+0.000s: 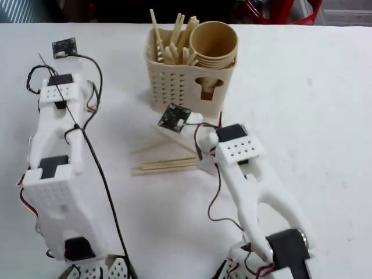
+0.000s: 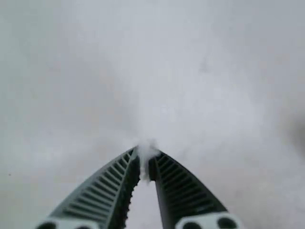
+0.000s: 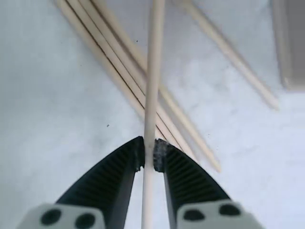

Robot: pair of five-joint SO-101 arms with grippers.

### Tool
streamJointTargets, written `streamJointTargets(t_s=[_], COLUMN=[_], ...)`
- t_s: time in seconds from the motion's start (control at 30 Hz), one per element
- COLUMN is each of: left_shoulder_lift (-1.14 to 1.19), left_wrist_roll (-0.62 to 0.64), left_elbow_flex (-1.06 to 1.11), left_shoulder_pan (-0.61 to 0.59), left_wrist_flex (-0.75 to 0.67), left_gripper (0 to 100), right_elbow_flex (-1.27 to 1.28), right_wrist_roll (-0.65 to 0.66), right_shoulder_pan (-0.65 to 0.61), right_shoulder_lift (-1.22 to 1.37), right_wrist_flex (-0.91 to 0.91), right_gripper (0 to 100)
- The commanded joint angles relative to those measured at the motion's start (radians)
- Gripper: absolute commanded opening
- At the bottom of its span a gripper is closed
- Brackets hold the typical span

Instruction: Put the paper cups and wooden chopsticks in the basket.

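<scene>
Right pincer (image 3: 148, 155): pinching one chopstick (image 3: 153, 71), which crosses over others lying on the bench (image 3: 47, 119).
Loose chopsticks (image 1: 165, 164): several, flat on the bench near the basket (image 1: 174, 87), on the arms' side; left to do.
Basket contents: stacked paper cups (image 1: 213, 40), bundle of chopsticks (image 1: 171, 43); judged done.
Left pincer (image 2: 144, 162): pressed together, empty, over bare bench.

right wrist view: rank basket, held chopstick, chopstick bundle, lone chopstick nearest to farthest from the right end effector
1. held chopstick, clamped in the right end effector.
2. chopstick bundle, on the table just past its tips.
3. lone chopstick, farther out, towards the basket.
4. basket, farthest.
</scene>
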Motion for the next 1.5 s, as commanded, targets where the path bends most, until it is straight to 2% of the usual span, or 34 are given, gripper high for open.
streamJointTargets(t_s=[0.0, 0.27, 0.47, 0.63, 0.73, 0.93, 1.23, 1.47], left_shoulder_lift=[-0.004, -0.004, -0.004, -0.004, -0.004, -0.002, -0.002, -0.002], left_wrist_roll=[0.006, 0.006, 0.006, 0.006, 0.006, 0.006, 0.006, 0.006], left_elbow_flex=[-0.014, -0.012, -0.012, -0.009, -0.008, -0.008, -0.006, -0.005], left_shoulder_pan=[0.013, 0.013, 0.013, 0.013, 0.013, 0.012, 0.013, 0.041], left_wrist_flex=[-0.025, -0.025, -0.025, -0.034, -0.037, -0.037, -0.029, -0.029], left_gripper=[5, 5, 5, 5, 5, 5, 5, 5], right_elbow_flex=[-0.049, -0.051, -0.104, -0.278, -0.381, -0.422, -0.546, -0.841], right_wrist_roll=[-0.012, -0.021, -0.132, -0.264, -0.339, -0.423, -0.423, -0.423], right_shoulder_pan=[-0.015, -0.007, -0.013, -0.015, -0.015, -0.056, -0.185, -0.180], right_shoulder_lift=[-0.151, -0.372, -0.429, -0.429, -0.427, -0.424, -0.125, 0.189], right_wrist_flex=[0.059, 0.114, 0.068, 0.001, -0.077, -0.400, -0.737, -0.773], right_gripper=[1.9, 1.9, 1.9, 1.9, 1.9, 1.9, 1.9, 1.9])
